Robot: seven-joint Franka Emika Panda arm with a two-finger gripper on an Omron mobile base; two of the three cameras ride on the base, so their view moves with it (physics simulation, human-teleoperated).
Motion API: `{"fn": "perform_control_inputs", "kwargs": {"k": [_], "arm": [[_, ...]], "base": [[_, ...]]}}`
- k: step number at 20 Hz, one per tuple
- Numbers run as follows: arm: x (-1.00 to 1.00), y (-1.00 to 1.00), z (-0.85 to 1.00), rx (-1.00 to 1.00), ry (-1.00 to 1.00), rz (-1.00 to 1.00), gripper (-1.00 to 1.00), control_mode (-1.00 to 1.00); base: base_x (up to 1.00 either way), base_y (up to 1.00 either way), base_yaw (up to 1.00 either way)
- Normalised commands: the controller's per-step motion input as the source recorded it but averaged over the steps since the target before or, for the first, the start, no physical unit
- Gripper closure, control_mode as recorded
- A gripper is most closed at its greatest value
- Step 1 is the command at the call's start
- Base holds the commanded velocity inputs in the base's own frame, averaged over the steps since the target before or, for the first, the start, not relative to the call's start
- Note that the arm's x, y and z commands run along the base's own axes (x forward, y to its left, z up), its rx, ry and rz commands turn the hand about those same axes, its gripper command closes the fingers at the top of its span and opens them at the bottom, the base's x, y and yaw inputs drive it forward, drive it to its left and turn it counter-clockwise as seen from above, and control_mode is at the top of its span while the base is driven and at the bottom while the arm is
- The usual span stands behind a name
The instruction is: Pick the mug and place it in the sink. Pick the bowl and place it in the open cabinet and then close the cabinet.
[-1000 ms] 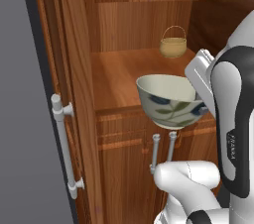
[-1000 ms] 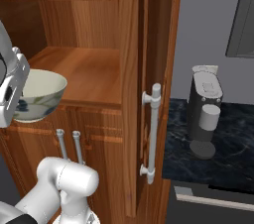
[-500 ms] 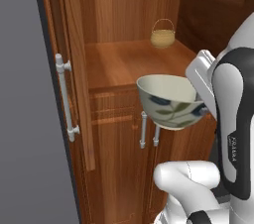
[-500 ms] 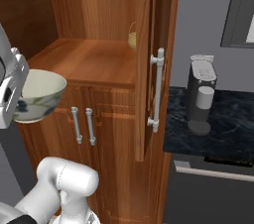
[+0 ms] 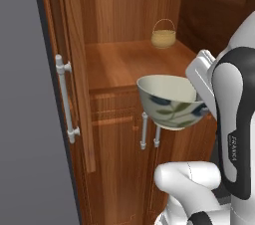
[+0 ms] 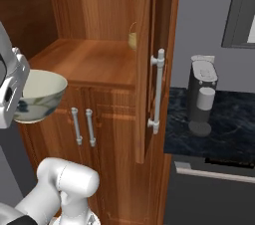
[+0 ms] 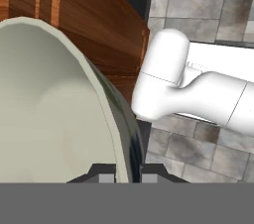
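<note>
The cream-white bowl (image 5: 168,100) with dark leaf pattern hangs upright in the air in front of the open cabinet (image 5: 122,63), about level with its lower shelf. My gripper (image 7: 128,175) is shut on the bowl's rim (image 7: 106,99), one fingertip inside and one outside. In the right base view the bowl (image 6: 39,94) sits against the white hand, left of the cabinet shelf (image 6: 92,59). Both cabinet doors stand open: the left door (image 5: 69,55) and the right door (image 6: 145,59), each with a silver bar handle. The mug and the sink are out of view.
A small woven basket (image 5: 163,34) stands at the back of the shelf. Below it is the lower cupboard with two silver handles (image 5: 149,130). Right of the cabinet, a coffee machine (image 6: 201,100) stands on a dark counter (image 6: 224,129).
The whole picture shifted as the base moved, mostly in the first half second; the cabinet now sits higher in both views. The bowl keeps its place in the gripper.
</note>
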Motion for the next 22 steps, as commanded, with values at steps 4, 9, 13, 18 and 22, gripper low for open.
{"fn": "perform_control_inputs", "kwargs": {"k": [4,9,13,18,22], "arm": [[0.0,0.0,0.0,0.0,0.0,0.0,1.0,1.0],[0.0,0.0,0.0,0.0,0.0,0.0,1.0,1.0],[0.0,0.0,0.0,0.0,0.0,0.0,1.0,1.0],[0.0,0.0,0.0,0.0,0.0,0.0,1.0,1.0],[0.0,0.0,0.0,0.0,0.0,0.0,1.0,1.0]], "base": [[0.19,-0.06,0.0],[0.03,-0.3,0.0],[0.0,-0.42,0.0],[0.1,0.11,0.0],[0.19,0.0,0.0]]}}
